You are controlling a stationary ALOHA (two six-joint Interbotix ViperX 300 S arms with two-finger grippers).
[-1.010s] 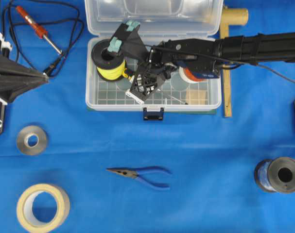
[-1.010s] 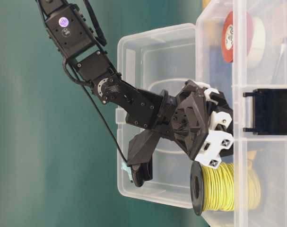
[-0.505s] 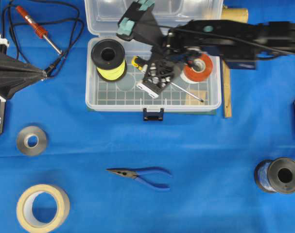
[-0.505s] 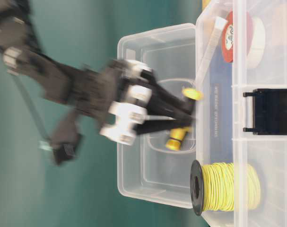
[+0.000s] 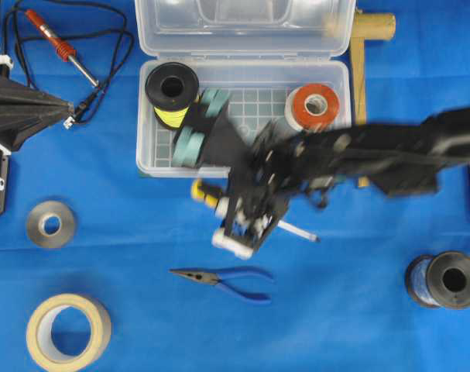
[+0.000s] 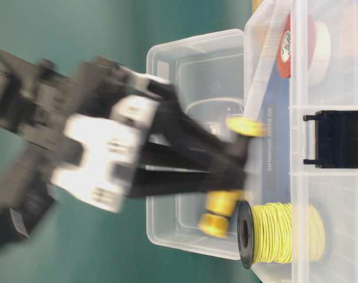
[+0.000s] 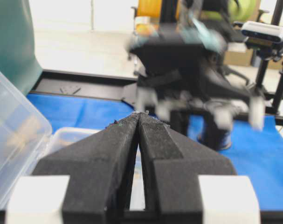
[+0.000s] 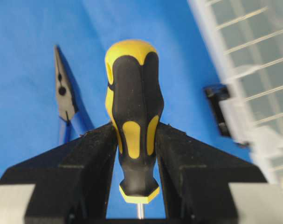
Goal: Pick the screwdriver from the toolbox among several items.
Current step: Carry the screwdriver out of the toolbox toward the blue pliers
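The screwdriver (image 8: 133, 116) has a chunky, moulded handle, matte black with glossy yellow inlays and a rounded yellow cap, narrowing to a thin silver shaft (image 5: 296, 230). The right gripper (image 8: 136, 154) clamps that handle between two black, foam-textured pads, one pressed against each side. In the overhead view the tool hangs above the blue cloth (image 5: 358, 310), just in front of the toolbox (image 5: 339, 74) and outside it, handle end (image 5: 204, 191) pointing left and shaft tip right (the arm there is smeared by motion blur).

The toolbox is clear, slightly milky plastic with a gridded floor, a hinged lid (image 5: 242, 23) lying open behind and a black latch (image 6: 337, 139) on its front wall. Inside sit a black spool (image 5: 172, 94) wound with yellow wire and a red-orange tape roll (image 5: 315, 105) with a white core.

The left gripper (image 7: 139, 119) sits at the left edge of the table, its rough black pads pressed together with nothing between them.

The table is draped in smooth blue fabric; blue-handled pliers (image 5: 223, 277) lie on it near the front. Behind the table stands a teal backdrop (image 6: 78, 29).
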